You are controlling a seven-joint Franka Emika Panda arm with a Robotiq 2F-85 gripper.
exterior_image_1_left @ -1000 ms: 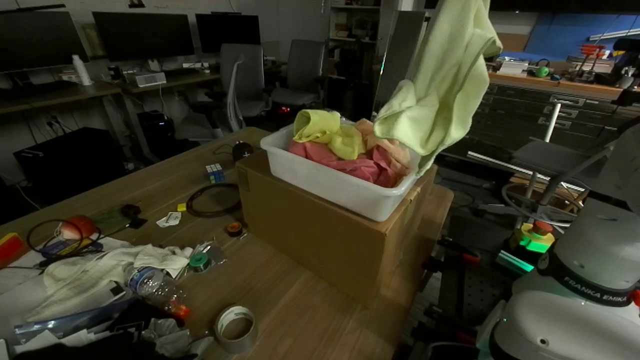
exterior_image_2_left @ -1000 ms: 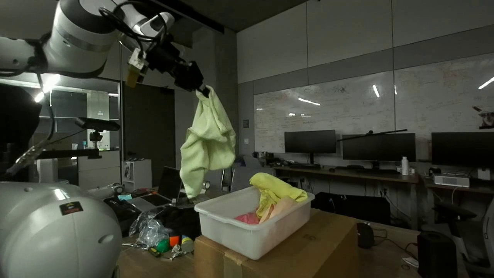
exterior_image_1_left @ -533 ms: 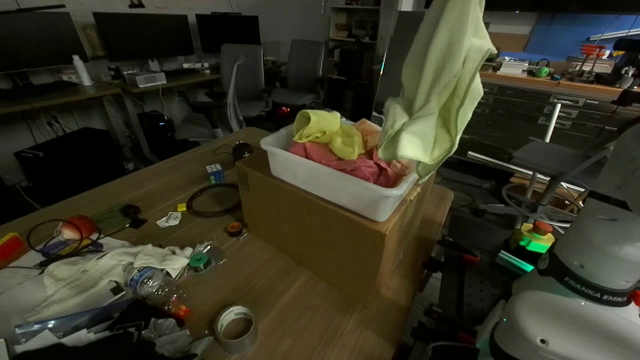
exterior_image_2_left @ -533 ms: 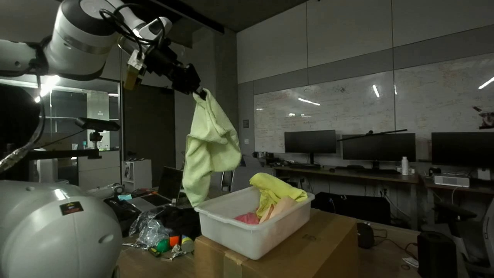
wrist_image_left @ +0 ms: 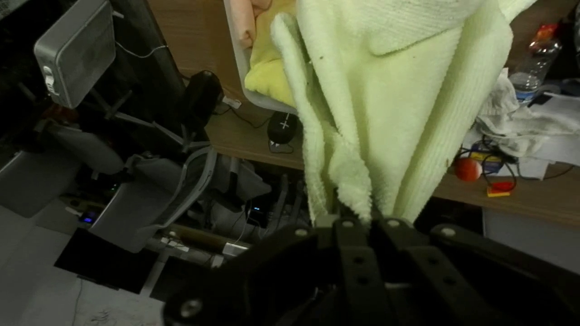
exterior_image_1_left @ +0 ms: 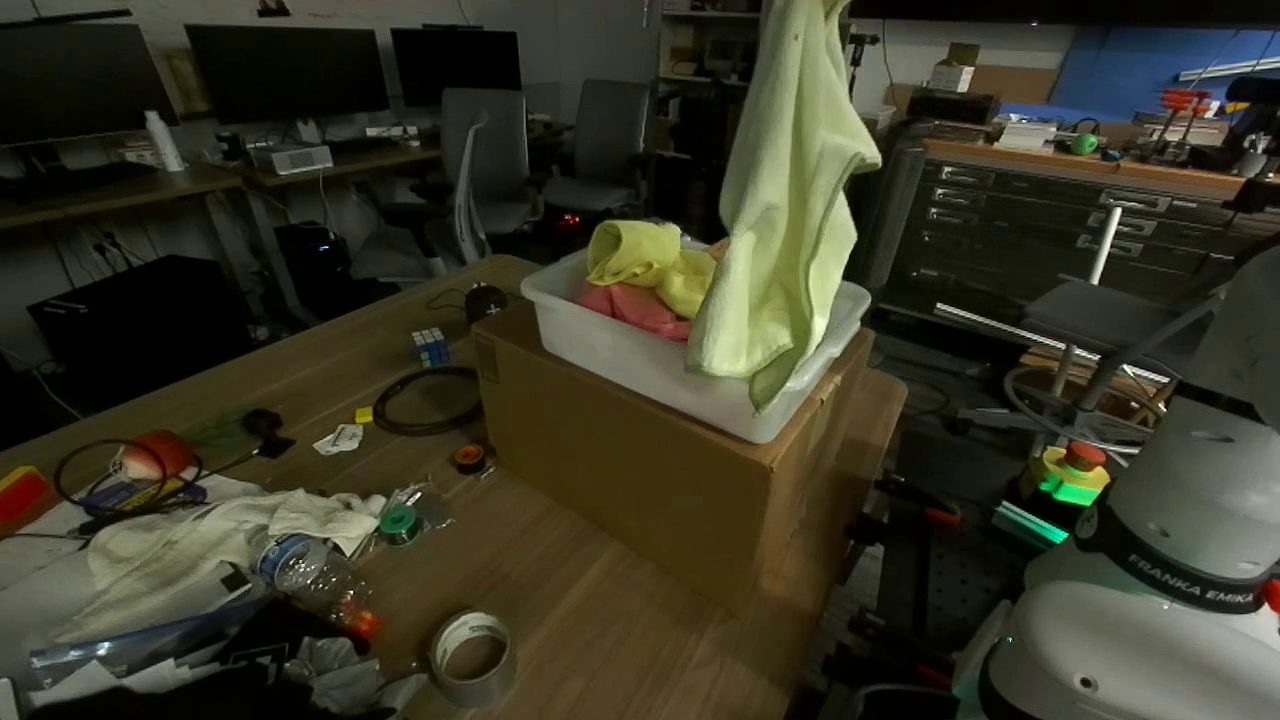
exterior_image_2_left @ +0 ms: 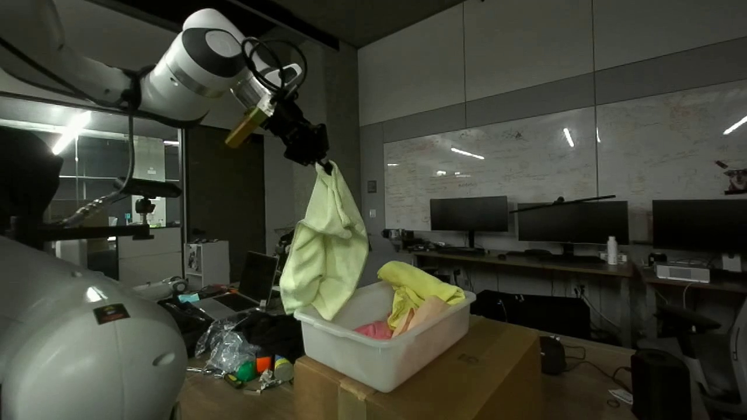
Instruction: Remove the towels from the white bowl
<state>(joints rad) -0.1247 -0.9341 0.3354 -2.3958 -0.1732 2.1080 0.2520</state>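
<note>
In an exterior view, the green towel (exterior_image_1_left: pixel 785 200) has moved left across the picture over the last half second. More of the drawers (exterior_image_1_left: pixel 955 230) now shows behind it, and the right corner of the bowl (exterior_image_1_left: pixel 605 348), covered then, is in sight. The cloth hangs across the bowl's right part and hides more of the pink towel (exterior_image_1_left: pixel 632 308); the yellow towel (exterior_image_1_left: pixel 642 258) lies on top of the pink one, unmoved. The bowl sits on the box (exterior_image_1_left: pixel 620 470) as before.

In an exterior view, the gripper (exterior_image_2_left: pixel 324 167) is lower and further right than half a second ago, the arm (exterior_image_2_left: pixel 189 76) having swung with it. Its jaws are pinched on the green towel's top end. The lower edge now overlaps the bowl's left end; whether it touches cannot be told. The peach towel (exterior_image_2_left: pixel 429 311) has stayed in the bowl beside the yellow.

In the wrist view, the jaws are nearly together, bunched green cloth between them. The yellow and peach towels show in the bowl at upper left.
</note>
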